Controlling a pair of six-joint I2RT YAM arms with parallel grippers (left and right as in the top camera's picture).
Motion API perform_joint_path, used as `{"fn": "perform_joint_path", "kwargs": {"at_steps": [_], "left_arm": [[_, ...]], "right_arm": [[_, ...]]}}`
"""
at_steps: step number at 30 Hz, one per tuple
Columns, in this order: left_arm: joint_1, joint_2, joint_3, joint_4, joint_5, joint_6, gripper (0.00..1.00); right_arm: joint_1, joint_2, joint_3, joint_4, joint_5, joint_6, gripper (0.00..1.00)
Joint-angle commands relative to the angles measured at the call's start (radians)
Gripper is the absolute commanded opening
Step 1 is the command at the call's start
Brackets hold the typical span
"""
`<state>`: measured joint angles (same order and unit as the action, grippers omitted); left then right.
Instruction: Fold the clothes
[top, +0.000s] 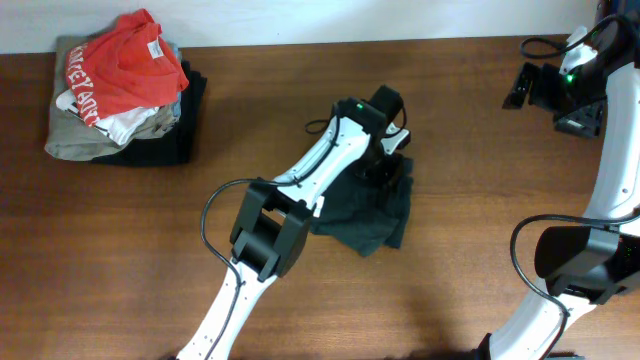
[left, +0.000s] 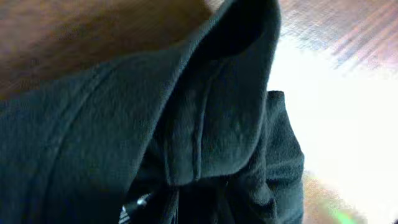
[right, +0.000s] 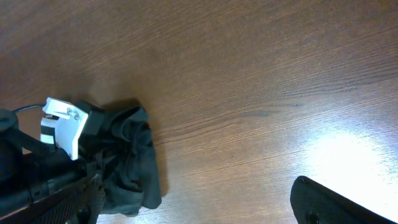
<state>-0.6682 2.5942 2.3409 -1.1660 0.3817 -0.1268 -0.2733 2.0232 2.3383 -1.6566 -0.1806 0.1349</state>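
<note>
A dark green garment (top: 372, 212) lies crumpled at the middle of the wooden table. My left gripper (top: 386, 158) is down on its far edge. In the left wrist view the bunched garment (left: 205, 124) fills the frame and rises in a fold close to the camera, hiding the fingers; the gripper is still part open at the cloth. My right gripper (top: 522, 86) hovers at the far right, away from the garment, open and empty. Both of its dark fingers (right: 329, 202) show in the right wrist view, which also shows the garment (right: 127, 162) under the left gripper.
A pile of clothes (top: 120, 90), with a red shirt on top, sits at the far left corner. The bare wooden table (top: 480, 200) stretches between the garment and the right arm. The left arm's links (top: 270, 235) cross the table's front middle.
</note>
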Motion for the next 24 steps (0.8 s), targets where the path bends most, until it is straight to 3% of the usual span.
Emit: {"fn": "perform_joint_path", "kwargs": {"at_steps": [1,7,11,17,21,24], "left_arm": [[-0.009,-0.028,0.076,-0.055,0.019,0.049,0.2],[-0.01,-0.133,0.235,-0.292,0.018,0.099,0.21],[-0.01,-0.139,0.214,-0.468,-0.058,0.099,0.28],[-0.034,-0.139,0.053,-0.447,-0.064,0.102,0.32],[-0.049,-0.139,-0.092,-0.352,-0.062,0.097,0.33],[-0.064,-0.139,-0.214,-0.298,0.049,0.099,0.32]], "right_arm": [[0.0,-0.019,0.01,0.0,0.009,0.0,0.99],[0.0,-0.019,0.01,0.0,0.009,0.0,0.99],[0.0,-0.019,0.01,0.0,0.009,0.0,0.99],[0.0,-0.019,0.01,0.0,0.009,0.0,0.99],[0.0,-0.019,0.01,0.0,0.009,0.0,0.99],[0.0,-0.019,0.01,0.0,0.009,0.0,0.99]]}}
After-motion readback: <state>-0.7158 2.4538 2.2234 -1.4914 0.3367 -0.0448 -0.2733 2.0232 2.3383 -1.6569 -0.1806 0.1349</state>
